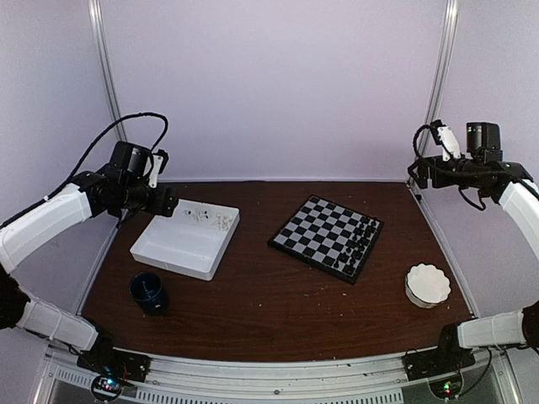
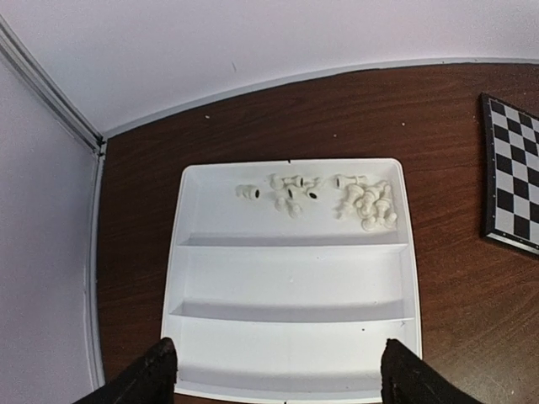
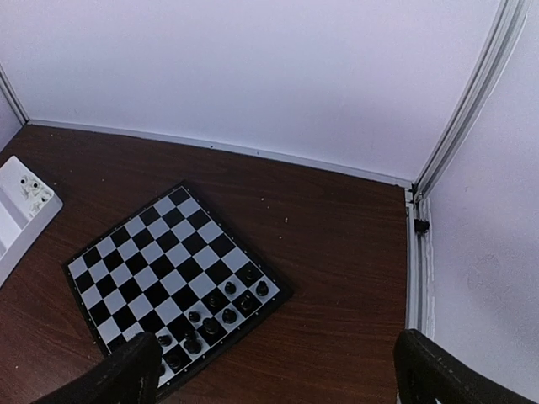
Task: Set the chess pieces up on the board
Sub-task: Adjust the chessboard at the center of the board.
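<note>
hovering over the white compartmented plastic tray (image 2: 290,273), your left gripper (image 2: 278,374) gapes wide; your right gripper (image 3: 282,366), facing the black-and-white checkered chessboard (image 3: 160,252), even wider.

White three-compartment tray (image 2: 290,282) lay flat on the left half of the tabletop (image 1: 269,307), turned a bit askew to the edges. Its two nearer compartments were long, shallow troughs split by low ridges. Dark blue cup (image 1: 149,293) stood upright near the tray's near-left corner, apart from it, not touching. White scalloped bowl (image 1: 427,284) sat at the right side, close to the tabletop's right edge, well apart from tray and cup. Bowl looked empty. Tabletop was dark brown wood grain with scattered pale specks. Plain pale wall (image 1: 269,84) stood behind, with a metal post (image 1: 105,67) at each back corner.
</note>
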Controlling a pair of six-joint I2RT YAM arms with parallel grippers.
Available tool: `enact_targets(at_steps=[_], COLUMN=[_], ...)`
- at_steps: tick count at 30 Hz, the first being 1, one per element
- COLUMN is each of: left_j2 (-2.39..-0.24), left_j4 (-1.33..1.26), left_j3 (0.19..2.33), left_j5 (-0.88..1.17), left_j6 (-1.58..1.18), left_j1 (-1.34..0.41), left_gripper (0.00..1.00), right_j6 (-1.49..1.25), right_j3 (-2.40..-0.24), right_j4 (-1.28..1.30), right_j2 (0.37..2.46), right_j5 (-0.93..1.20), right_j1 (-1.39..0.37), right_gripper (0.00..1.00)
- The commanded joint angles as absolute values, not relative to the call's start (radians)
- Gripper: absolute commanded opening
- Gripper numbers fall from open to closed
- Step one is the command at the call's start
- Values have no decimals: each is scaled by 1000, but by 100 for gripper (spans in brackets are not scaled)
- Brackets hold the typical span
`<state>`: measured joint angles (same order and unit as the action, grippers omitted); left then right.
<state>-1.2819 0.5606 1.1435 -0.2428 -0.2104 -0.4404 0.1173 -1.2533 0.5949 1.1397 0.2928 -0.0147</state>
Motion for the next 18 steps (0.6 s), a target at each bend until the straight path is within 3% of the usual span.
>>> enact_targets(at_steps=[1, 12, 18], left_j2=[-1329, -1622, -1879], left_j4=[501, 524, 526], left_j3=[1149, 1372, 1582], left_j5=[-89, 9, 2], left_j6=[-183, -254, -324], left_j1=[-444, -675, -816], left_gripper=[83, 83, 90], right_j6=[154, 391, 471], right_j3=[-1198, -1026, -914], right_j4=[594, 691, 732], right_j2=[1128, 1087, 1064], right_j5=[282, 300, 317], right_j1=[-3, 8, 12], right_gripper=[100, 97, 95])
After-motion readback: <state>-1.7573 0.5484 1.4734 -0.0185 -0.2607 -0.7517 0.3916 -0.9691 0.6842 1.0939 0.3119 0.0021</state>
